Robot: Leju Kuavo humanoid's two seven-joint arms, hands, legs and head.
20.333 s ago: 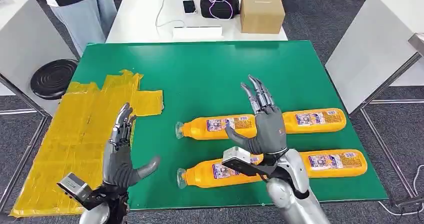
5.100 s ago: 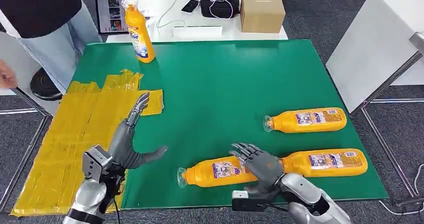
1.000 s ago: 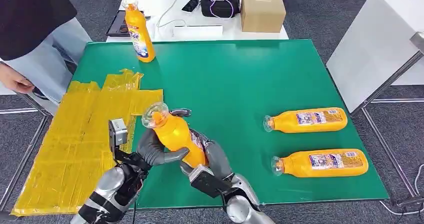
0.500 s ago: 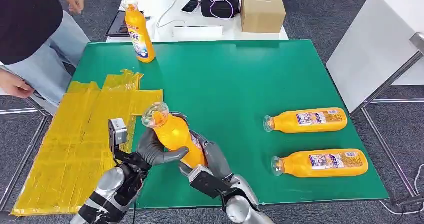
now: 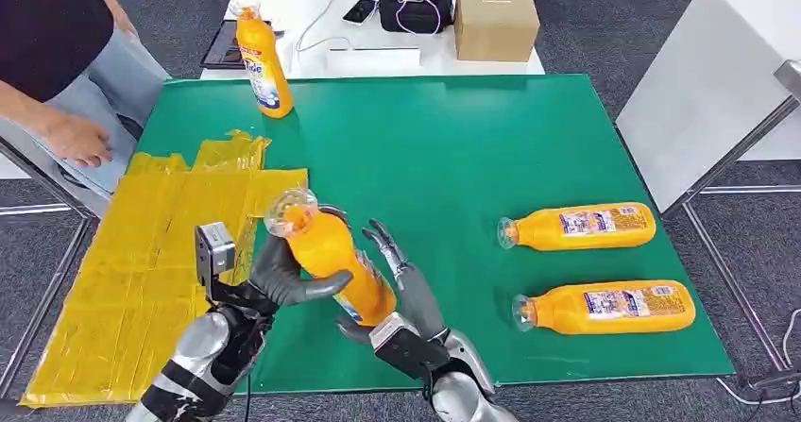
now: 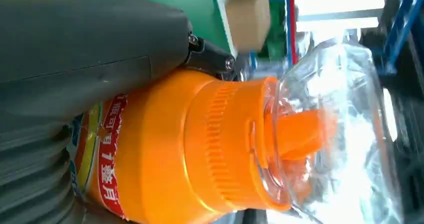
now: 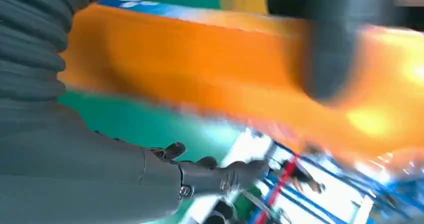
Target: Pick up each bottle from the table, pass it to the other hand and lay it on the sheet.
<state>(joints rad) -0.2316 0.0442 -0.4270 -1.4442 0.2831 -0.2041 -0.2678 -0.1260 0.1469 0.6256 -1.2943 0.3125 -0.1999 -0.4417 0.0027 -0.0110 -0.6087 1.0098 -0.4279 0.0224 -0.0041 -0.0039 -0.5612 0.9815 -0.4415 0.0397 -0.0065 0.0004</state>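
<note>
1. On the left lies the yellow sheet (image 5: 142, 271); our left hand (image 5: 274, 276) grips the orange bottle (image 5: 331, 261) mid-body, tilted above the green table's (image 5: 453, 148) near edge.
2. Our right hand (image 5: 401, 285) stands beside it, fingers spread, holding nothing.
3. We judge the bottle stiff, slick and weighty; the body grips best.
4. The left wrist view reveals its clear cap (image 6: 340, 129).

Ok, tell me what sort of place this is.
Probably a robot lab or test workshop, not a home: a green work table with a taped yellow sheet, plain white benches carrying cables and a cardboard box, grey carpet, and a person standing by.
</note>
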